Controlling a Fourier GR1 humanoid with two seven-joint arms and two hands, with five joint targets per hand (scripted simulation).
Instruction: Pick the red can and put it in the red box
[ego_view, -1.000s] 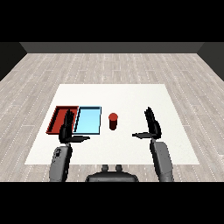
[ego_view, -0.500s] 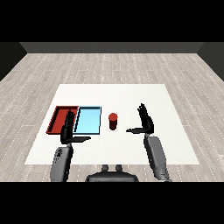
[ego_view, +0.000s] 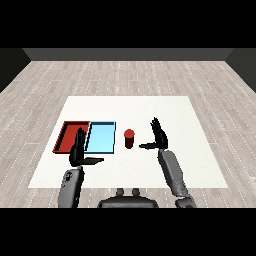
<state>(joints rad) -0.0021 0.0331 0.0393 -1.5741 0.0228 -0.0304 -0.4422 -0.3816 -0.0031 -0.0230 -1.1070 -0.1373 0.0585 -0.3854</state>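
Observation:
The red can (ego_view: 129, 138) stands upright on the white table (ego_view: 175, 115), just right of the light blue tray (ego_view: 100, 137). The red tray (ego_view: 68, 134) lies at the left, beside the blue one. My right hand (ego_view: 159, 136) is open, fingers straight up and thumb pointing left toward the can, a short gap to the can's right. My left hand (ego_view: 78, 150) is open too, raised over the near edges of the two trays, and it hides part of the red tray's near corner. Neither hand touches the can.
Both trays hold nothing. Wooden floor (ego_view: 130, 75) surrounds the table on all sides. The table's right half lies behind and beside my right forearm (ego_view: 172, 172).
My right hand has moved left across the table toward the red can. The left hand, the can and the trays have stayed where they were.

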